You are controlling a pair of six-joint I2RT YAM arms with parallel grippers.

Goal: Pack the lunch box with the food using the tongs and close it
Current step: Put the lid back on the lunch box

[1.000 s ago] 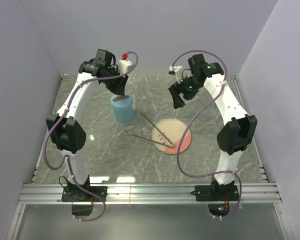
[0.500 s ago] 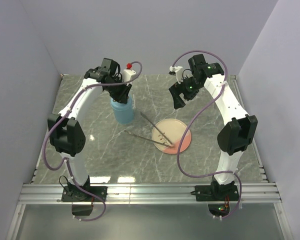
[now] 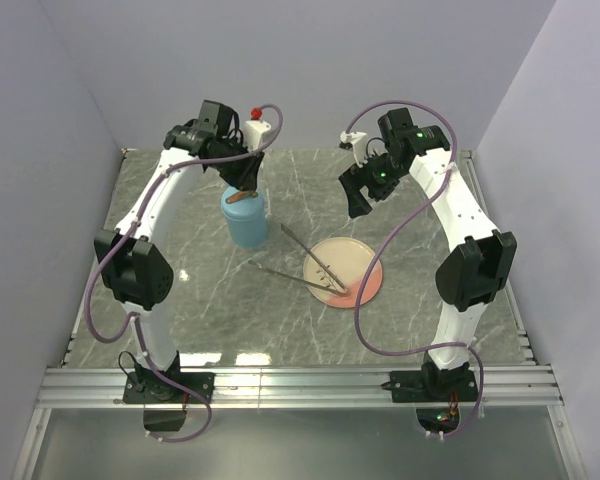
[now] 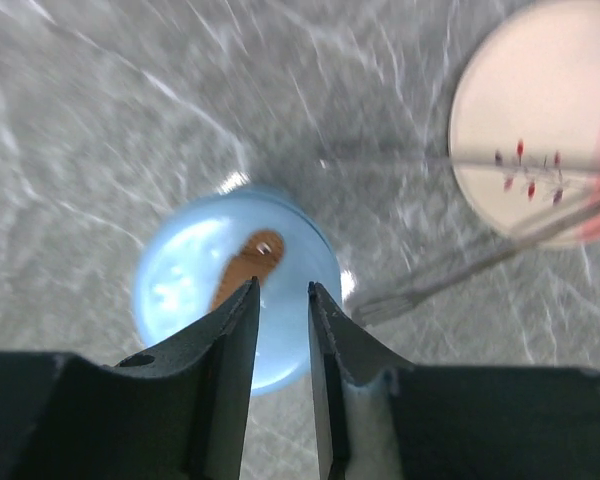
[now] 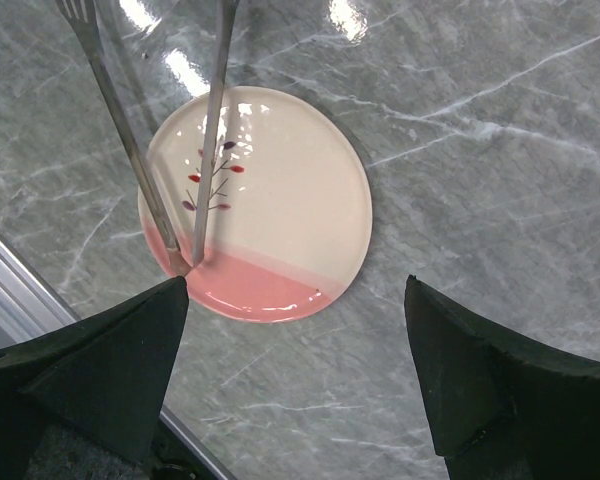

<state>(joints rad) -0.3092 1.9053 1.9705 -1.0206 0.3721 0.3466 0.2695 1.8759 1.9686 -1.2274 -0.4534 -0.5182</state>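
The closing step looked to be in hand. The lunch box [image 3: 246, 228] stood toward the far left of the desk [image 3: 210, 290], with its round lid [image 4: 175, 285] seated on top and the brown strap [image 4: 245, 268] lying across it. No food showed anywhere. The plate [image 3: 367, 262], near the middle of the desk, was bare, so the packing seemed finished. The tongs [image 3: 290, 276] lay flat, with their joined end on the plate's pink near part and their two arms reaching off its left rim toward the box.

The left end effector [image 3: 248, 183] hung directly over the lid. Its jaws were parted by only a narrow slit and had nothing between them. The strap sat just beyond the fingertips [image 4: 242, 300], apart from them. The right end effector [image 3: 358, 205] hovered above the plate with its jaws spread wide and empty.

Whether the lid was fully seated could not be told. The next move would likely be to check that, by pressing straight down on the lid without tipping the tall box, or else to lift the arm clear.
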